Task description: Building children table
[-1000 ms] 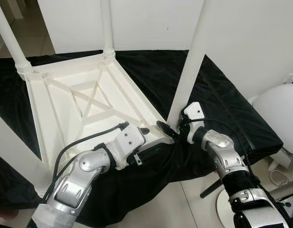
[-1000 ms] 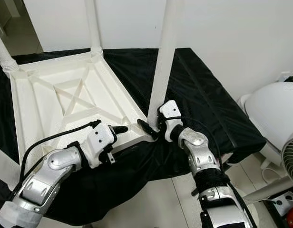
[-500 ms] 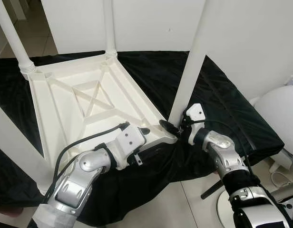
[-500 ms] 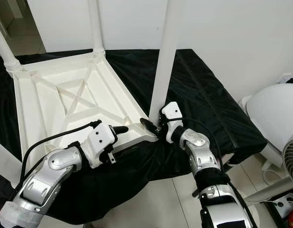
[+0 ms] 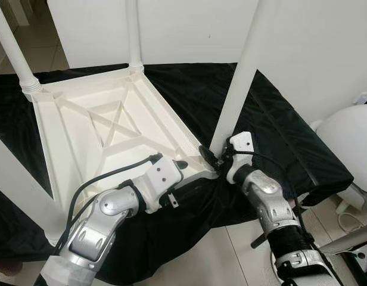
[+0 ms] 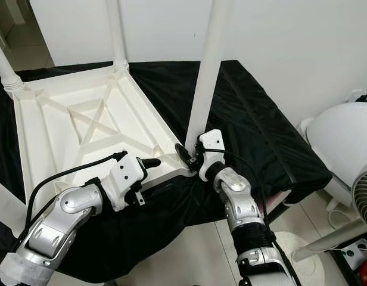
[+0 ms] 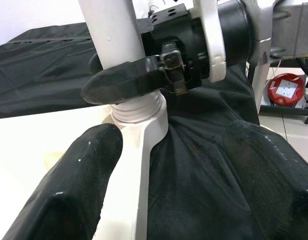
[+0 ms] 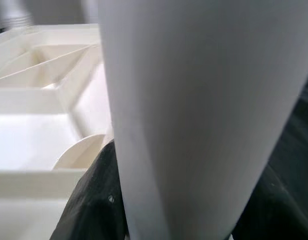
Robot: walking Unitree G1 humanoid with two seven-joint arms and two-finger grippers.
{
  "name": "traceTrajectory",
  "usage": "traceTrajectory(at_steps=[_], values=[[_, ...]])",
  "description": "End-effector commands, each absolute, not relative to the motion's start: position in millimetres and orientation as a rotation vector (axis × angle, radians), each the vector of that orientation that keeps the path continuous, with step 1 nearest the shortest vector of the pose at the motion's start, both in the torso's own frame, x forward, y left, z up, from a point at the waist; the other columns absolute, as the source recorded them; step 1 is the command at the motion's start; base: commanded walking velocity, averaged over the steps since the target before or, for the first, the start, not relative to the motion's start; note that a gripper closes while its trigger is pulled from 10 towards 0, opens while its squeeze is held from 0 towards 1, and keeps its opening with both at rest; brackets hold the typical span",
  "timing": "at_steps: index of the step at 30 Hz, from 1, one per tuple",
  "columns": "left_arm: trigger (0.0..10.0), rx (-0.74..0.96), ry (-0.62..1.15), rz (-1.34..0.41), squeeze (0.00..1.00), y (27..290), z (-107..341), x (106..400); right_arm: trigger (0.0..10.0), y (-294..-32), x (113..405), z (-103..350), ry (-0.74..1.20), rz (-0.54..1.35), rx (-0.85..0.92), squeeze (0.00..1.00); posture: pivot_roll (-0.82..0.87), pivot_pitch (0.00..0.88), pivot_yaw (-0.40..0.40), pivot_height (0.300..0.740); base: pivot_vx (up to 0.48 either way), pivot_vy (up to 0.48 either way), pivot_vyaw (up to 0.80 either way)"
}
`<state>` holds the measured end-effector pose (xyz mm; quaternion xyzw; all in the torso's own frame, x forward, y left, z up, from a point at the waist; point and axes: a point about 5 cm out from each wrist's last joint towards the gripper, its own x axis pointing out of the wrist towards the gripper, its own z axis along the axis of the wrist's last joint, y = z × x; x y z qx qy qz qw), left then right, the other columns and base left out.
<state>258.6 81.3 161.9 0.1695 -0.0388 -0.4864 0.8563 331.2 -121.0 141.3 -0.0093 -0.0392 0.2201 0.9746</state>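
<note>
Across the work surface lies a black cloth (image 5: 273,125), draped over its edges, with a white wall behind. To the robot's right stand a white rounded object (image 6: 341,140) and the grille of a fan (image 6: 365,205) on the tiled floor (image 5: 213,256).

Tabletop (image 5: 106,128): white plastic, lying upside down on the cloth, ribbed underside with a cross brace facing up. Its long axis runs away from the robot and slightly to the left. Legs stand upright at the far corners (image 5: 133,33) (image 5: 14,50), and one near the robot's left (image 5: 19,185).

Near-right leg (image 6: 208,65): upright, long axis vertical, its threaded foot seated in the corner socket (image 7: 139,112).

Right gripper (image 5: 214,157): forearm raised from low right, wrist bent toward the leg; its black fingers (image 7: 126,80) are clamped around the leg just above the socket.

Left gripper (image 5: 182,164): arm bent at the elbow, reaching forward along the near edge of the tabletop. Its fingers (image 7: 74,185) are spread apart, pointing at the corner socket, one over the tabletop edge, the other over the cloth.
</note>
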Motion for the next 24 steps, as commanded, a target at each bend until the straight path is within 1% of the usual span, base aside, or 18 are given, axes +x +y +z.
traceTrajectory(at_steps=[1, 5, 6, 8, 9, 10, 11, 14, 15, 16, 17, 19, 24], values=[[10.0, 0.365, -0.070, -1.019, 0.00, 79, 159, 259, 10.0, -126, 327, 130, -0.015, 0.338, 0.015, 0.00, 0.08, 0.076, -0.005, 0.740, 0.000, 0.000, 0.00], [10.0, 0.365, -0.070, -1.019, 0.00, 79, 159, 259, 10.0, -126, 327, 130, -0.015, 0.338, 0.015, 0.00, 0.08, 0.076, -0.005, 0.740, 0.000, 0.000, 0.00], [10.0, 0.366, -0.071, -1.020, 0.00, 79, 158, 259, 10.0, -122, 324, 128, -0.008, 0.299, 0.026, 0.00, 0.07, 0.076, -0.004, 0.740, 0.000, 0.000, 0.00], [10.0, 0.366, -0.071, -1.020, 0.00, 79, 158, 259, 10.0, -122, 324, 128, -0.008, 0.299, 0.026, 0.00, 0.07, 0.076, -0.004, 0.740, 0.000, 0.000, 0.00], [10.0, 0.366, -0.073, -1.021, 0.00, 78, 159, 259, 10.0, -116, 321, 126, -0.002, 0.239, 0.042, 0.00, 0.07, 0.079, -0.004, 0.740, 0.000, 0.000, 0.00], [10.0, 0.366, -0.073, -1.021, 0.00, 78, 159, 259, 10.0, -116, 321, 126, -0.002, 0.239, 0.042, 0.00, 0.07, 0.079, -0.004, 0.740, 0.000, 0.000, 0.00], [10.0, 0.365, -0.073, -1.021, 0.00, 77, 158, 259, 10.0, -110, 318, 126, -0.002, 0.181, 0.054, 0.00, 0.07, 0.079, -0.004, 0.740, 0.000, 0.000, 0.00], [10.0, 0.365, -0.073, -1.021, 0.00, 77, 158, 259, 10.0, -110, 318, 126, -0.002, 0.181, 0.054, 0.00, 0.07, 0.079, -0.004, 0.740, 0.000, 0.000, 0.00], [10.0, 0.364, -0.075, -1.022, 0.00, 76, 158, 259, 10.0, -103, 315, 127, -0.004, 0.106, 0.089, 0.00, 0.07, 0.079, -0.010, 0.740, 0.000, 0.000, 0.00], [10.0, 0.364, -0.075, -1.022, 0.00, 76, 158, 259, 10.0, -103, 315, 127, -0.004, 0.106, 0.089, 0.00, 0.07, 0.079, -0.010, 0.740, 0.000, 0.000, 0.00], [10.0, 0.361, -0.075, -1.022, 0.00, 76, 158, 259, 10.0, -96, 314, 131, -0.015, 0.069, 0.113, 0.00, 0.07, 0.078, -0.010, 0.740, 0.000, 0.000, 0.00], [10.0, 0.361, -0.076, -1.022, 0.00, 76, 158, 259, 10.0, -92, 313, 136, -0.027, 0.056, 0.120, 0.00, 0.07, 0.076, -0.010, 0.740, 0.000, 0.000, 0.00], [10.0, 0.363, -0.078, -1.027, 0.00, 75, 158, 258, 10.0, -92, 313, 139, -0.032, 0.047, 0.121, 0.00, 0.06, 0.074, -0.014, 0.740, 0.000, 0.000, 0.00]])
